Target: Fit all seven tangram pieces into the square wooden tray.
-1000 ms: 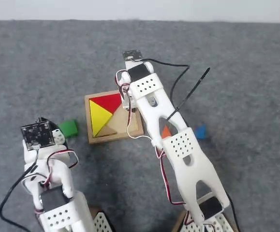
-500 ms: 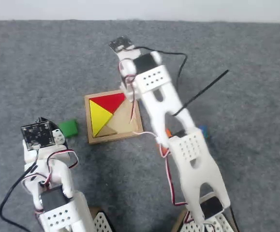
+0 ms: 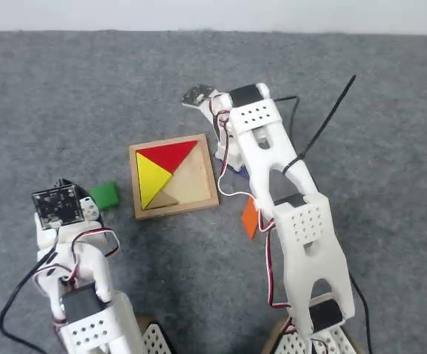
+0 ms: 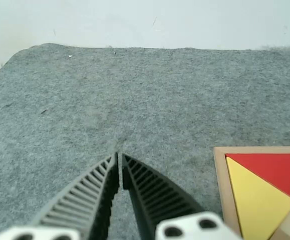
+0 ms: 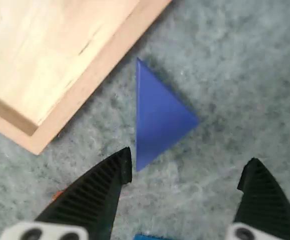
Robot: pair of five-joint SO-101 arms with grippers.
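- Right gripper (image 5: pixel 189 166) is spread wide with nothing in it. It hangs low over the carpet just off the tray's right side, near the centre of the high view.
- The blue triangle (image 5: pixel 160 117) lies flat on the carpet just ahead of the open fingers and touches neither. One corner sits close to the tip of the dark ribbed finger (image 5: pixel 107 180).
- The triangle's long edge runs roughly along the direction the fingers point. It goes from that fingertip toward the outer wall of the square wooden tray (image 5: pixel 97 72) and stops just beside it, with a strip of carpet between.
- The right arm is clearly the nearer one. My guess is that it needs to go a little forward and down to straddle the piece.
- Left gripper (image 4: pixel 118 167) has its fingers pressed together and holds nothing. It is at the lower left of the high view, with the tray corner off to one side.
- Tray contents: a red triangle (image 3: pixel 167 155) and a yellow triangle (image 3: pixel 150 181) fill the upper-left part, touching along one edge. The rest looks like bare wood. I cannot tell whether the tan wedge at the lower-left corner is a piece.
- Outside the tray: a green piece (image 3: pixel 105 195) left of it, nearer the left arm, and an orange piece (image 3: pixel 250 216) to its lower right, beside the right arm.
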